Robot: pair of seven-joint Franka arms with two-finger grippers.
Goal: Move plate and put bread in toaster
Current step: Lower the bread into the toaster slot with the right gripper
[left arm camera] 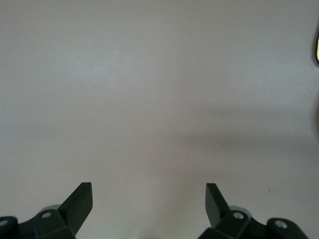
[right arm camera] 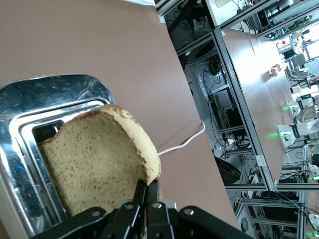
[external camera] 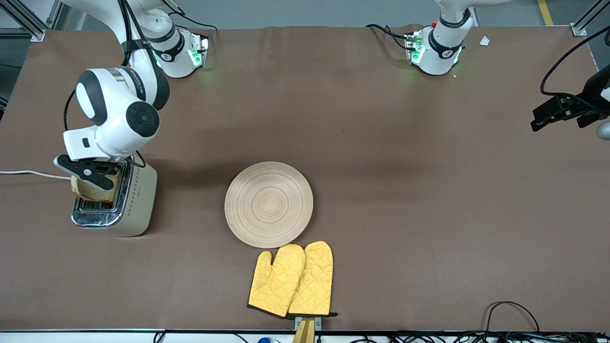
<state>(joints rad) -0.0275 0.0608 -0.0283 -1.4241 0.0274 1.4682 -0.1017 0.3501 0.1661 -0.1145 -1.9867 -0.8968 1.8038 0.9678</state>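
The toaster point(external camera: 136, 205) stands at the right arm's end of the table, its chrome top point(right arm camera: 50, 92) facing up. My right gripper point(external camera: 102, 180) is directly over it, shut on the top crust corner of the bread point(external camera: 93, 190). In the right wrist view the fingers point(right arm camera: 147, 186) pinch the brown speckled slice point(right arm camera: 94, 159), which leans over an open slot with its lower edge at the opening. The round wooden plate point(external camera: 269, 204) lies bare mid-table. My left gripper point(external camera: 543, 119) waits over bare table at the left arm's end, open point(left arm camera: 148, 199) with nothing between its fingers.
A pair of yellow oven mitts point(external camera: 291, 280) lies just nearer to the front camera than the plate, touching its rim. The toaster's white cord point(external camera: 28, 174) runs off the table's end. Cables lie along the front edge point(external camera: 510, 314).
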